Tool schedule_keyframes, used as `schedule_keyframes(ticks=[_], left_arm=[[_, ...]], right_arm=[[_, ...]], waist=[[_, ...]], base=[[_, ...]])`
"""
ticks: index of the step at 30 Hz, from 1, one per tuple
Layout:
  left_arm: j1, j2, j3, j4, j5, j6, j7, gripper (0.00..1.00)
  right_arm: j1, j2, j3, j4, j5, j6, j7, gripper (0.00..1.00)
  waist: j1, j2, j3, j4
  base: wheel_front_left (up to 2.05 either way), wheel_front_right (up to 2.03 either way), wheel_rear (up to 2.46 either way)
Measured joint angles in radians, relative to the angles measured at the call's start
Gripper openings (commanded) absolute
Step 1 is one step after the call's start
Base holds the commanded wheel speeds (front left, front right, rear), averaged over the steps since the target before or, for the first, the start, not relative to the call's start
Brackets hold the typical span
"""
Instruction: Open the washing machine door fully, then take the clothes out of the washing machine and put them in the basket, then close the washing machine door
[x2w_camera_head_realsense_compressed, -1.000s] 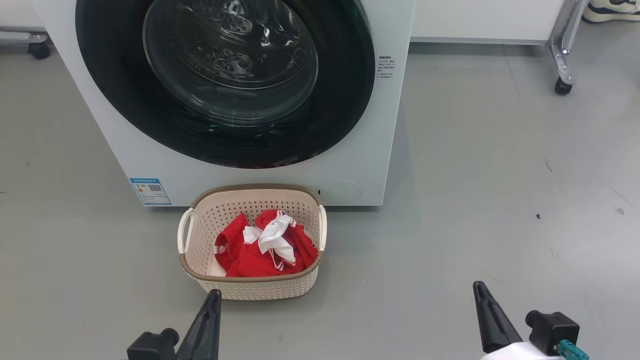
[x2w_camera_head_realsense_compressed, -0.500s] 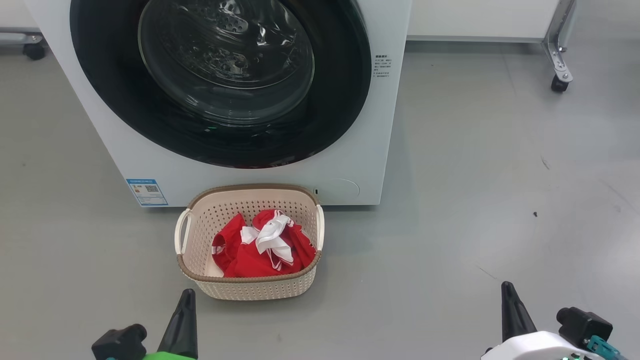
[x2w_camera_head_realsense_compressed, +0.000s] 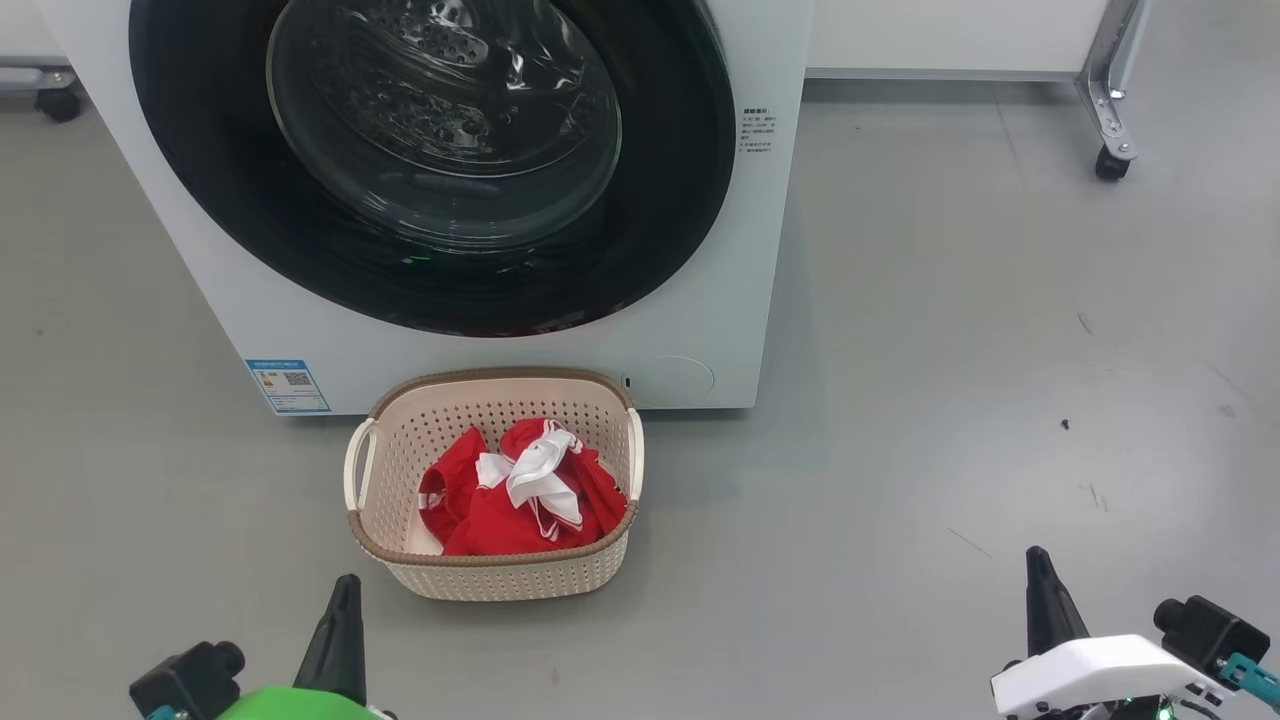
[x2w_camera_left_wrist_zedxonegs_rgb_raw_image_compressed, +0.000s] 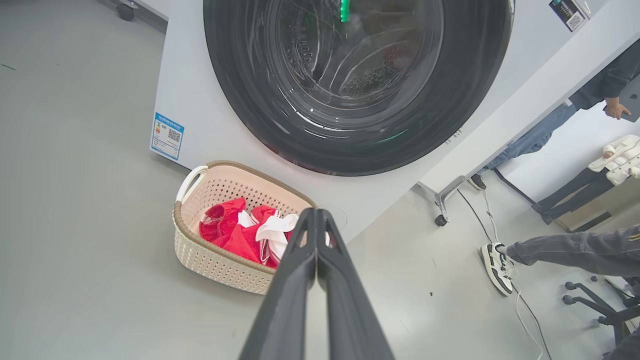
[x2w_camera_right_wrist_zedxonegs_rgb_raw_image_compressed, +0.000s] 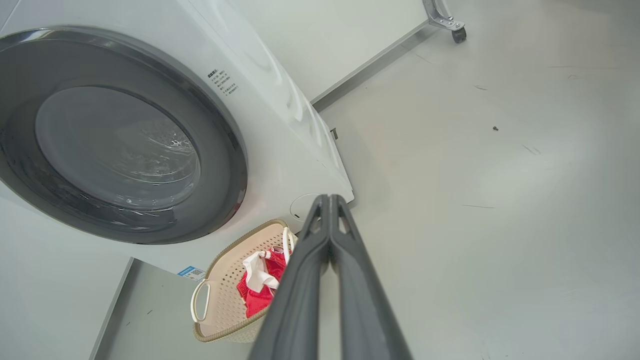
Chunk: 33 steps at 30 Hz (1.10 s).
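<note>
The left gripper and right gripper are pinched together, empty; red clothes lie in the basket just ahead of the left one, washer door shut beyond it, so any pull-back should steer clear of the basket.

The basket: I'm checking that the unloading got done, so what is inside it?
Inside the basket lie crumpled red clothes with white fabric bunched on top. Whatever lies beneath the pile, and most of the basket's floor, is covered.
</note>
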Motion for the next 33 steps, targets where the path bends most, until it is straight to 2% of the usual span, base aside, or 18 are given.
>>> schedule_keyframes(ticks=[24,33], left_arm=[[-0.045,0.004,0.078,0.042,-0.302,-0.038,0.062,0.0],[-0.064,0.004,0.11,0.063,-0.421,-0.065,0.087,0.0]], right_arm=[[-0.052,-0.016,-0.058,0.016,0.313,0.023,0.07,0.0],[-0.076,-0.021,-0.08,0.023,0.435,0.035,0.098,0.0]], waist=[[0.0,0.0,0.003,-0.013],[0.0,0.0,0.004,-0.018]], base=[[0.0,0.0,0.0],[0.0,0.0,0.0]])
